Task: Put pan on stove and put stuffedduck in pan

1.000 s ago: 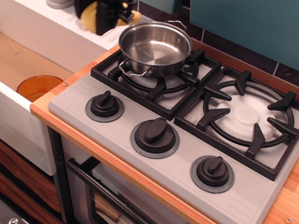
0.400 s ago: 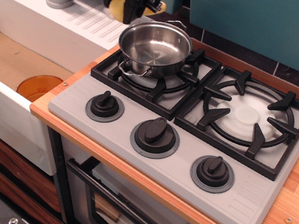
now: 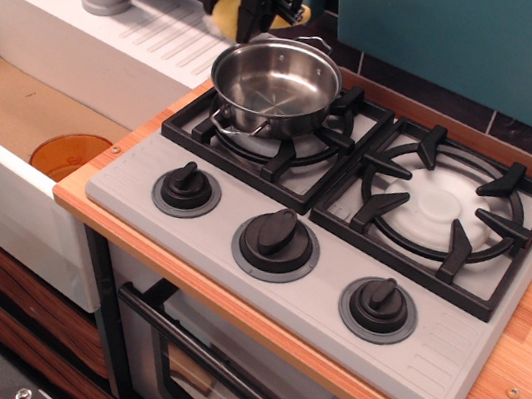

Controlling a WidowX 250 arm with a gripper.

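One step is done: pan (image 3: 275, 86) set on stove (image 3: 327, 231) (left grate); stuffedduck (image 3: 234, 12) is clamped in gripper (image 3: 249, 2) fingers, just beyond the far rim, not yet placed.

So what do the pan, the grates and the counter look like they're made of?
Pan: polished steel, going by its mirror-like reflections. Grates: matte black, cast metal or moulded plastic; the look leaves that open. Counter: light wood or wood-look laminate, with visible plank stripes.
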